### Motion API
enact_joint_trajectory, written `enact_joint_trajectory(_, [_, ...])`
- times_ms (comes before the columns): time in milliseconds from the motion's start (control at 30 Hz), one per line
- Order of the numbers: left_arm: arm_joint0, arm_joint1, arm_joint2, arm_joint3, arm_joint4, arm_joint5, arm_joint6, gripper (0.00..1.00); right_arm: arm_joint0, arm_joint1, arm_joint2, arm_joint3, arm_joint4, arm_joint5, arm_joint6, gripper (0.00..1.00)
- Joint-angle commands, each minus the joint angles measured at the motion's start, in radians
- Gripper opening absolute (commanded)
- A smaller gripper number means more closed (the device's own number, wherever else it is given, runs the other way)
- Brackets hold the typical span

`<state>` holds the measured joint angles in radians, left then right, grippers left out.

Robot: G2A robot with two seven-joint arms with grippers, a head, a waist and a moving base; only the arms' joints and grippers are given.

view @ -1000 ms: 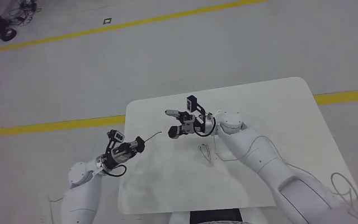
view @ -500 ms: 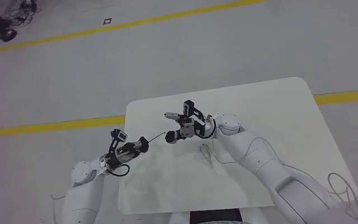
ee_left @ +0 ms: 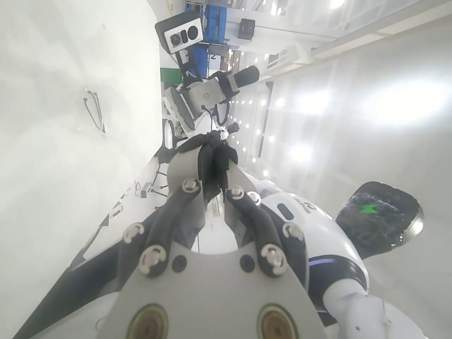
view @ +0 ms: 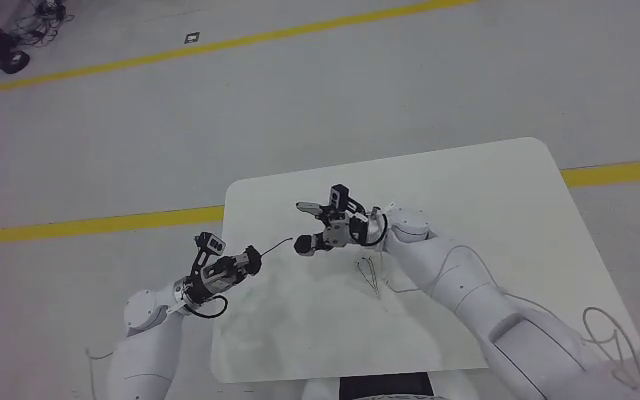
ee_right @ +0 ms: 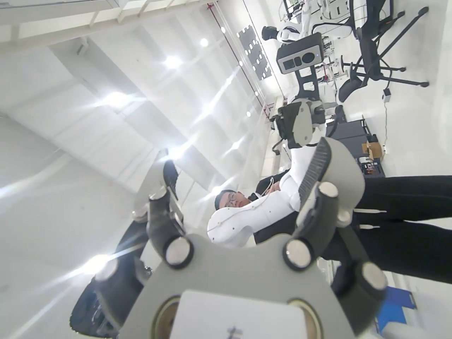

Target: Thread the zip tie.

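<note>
A thin black zip tie (view: 275, 243) sticks out from my left gripper (view: 251, 262), which is shut on its near end just inside the table's left edge. The tie's free tip points toward my right gripper (view: 303, 226), which stands open over the white table (view: 480, 200), its two fingers spread either side of the tip's line. In the left wrist view my left gripper (ee_left: 212, 144) has its black pads pressed together, with the right gripper (ee_left: 212, 89) straight beyond it. The right wrist view has my right gripper (ee_right: 243, 171) wide open, with nothing between its fingers (ee_right: 317, 164).
A small bundle of spare zip ties (view: 370, 272) lies on the table near the right forearm, seen too in the left wrist view as the spare zip ties (ee_left: 95, 111). The table's left edge (view: 226, 240) runs under the left gripper.
My right gripper has shifted left toward the zip tie's free tip and stays open. The left gripper has nudged slightly further over the table, still holding the tie.
</note>
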<state>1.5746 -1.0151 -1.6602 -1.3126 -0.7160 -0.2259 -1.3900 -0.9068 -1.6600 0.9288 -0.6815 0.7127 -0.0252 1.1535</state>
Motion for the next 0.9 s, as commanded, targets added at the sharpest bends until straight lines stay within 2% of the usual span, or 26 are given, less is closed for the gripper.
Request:
enact_joint_trajectory(0, [0.000, 0.000, 0.000, 0.000, 0.000, 0.000, 0.000, 0.00, 0.005, -0.005, -0.008, 0.013, 0.004, -0.006, -0.003, 0.44])
enact_joint_trajectory(400, [0.000, 0.000, 0.000, 0.000, 0.000, 0.000, 0.000, 0.00, 0.030, -0.030, -0.040, 0.077, 0.017, -0.033, -0.002, 0.22])
enact_joint_trajectory(633, [0.000, 0.000, 0.000, 0.000, 0.000, 0.000, 0.000, 0.00, 0.036, -0.034, -0.044, 0.099, 0.014, -0.043, 0.004, 0.26])
enact_joint_trajectory(867, [0.000, 0.000, 0.000, 0.000, 0.000, 0.000, 0.000, 0.00, 0.038, -0.031, -0.037, 0.112, 0.012, -0.053, 0.023, 0.25])
